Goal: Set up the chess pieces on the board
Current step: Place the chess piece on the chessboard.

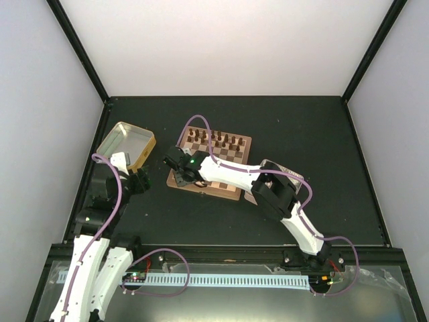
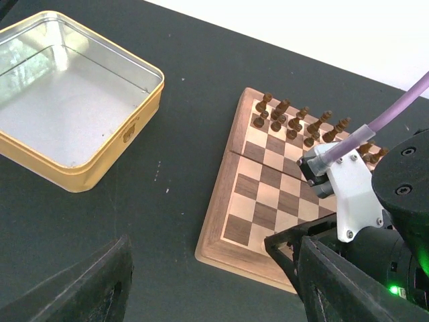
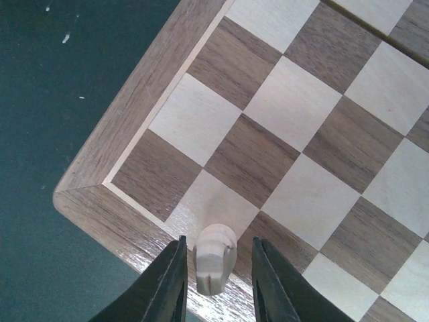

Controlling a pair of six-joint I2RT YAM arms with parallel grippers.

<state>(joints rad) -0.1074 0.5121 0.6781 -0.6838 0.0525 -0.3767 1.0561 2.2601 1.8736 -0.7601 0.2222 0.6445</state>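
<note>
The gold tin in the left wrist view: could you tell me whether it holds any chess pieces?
No, the gold tin shows only its bare metal floor inside.

I see the board (image 3: 134, 107) chequered in pale cream and walnut brown, framed in reddish brown with a thin light line. The chess piece (image 3: 216, 258) is light tan, the other chessmen (image 2: 295, 121) dark brown. The tin (image 2: 87, 174) is gold outside, silver inside; the tabletop (image 2: 181, 194) is black.

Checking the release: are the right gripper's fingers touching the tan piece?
Apart. The right wrist view shows strips of board between the tan piece and both fingers.
</note>
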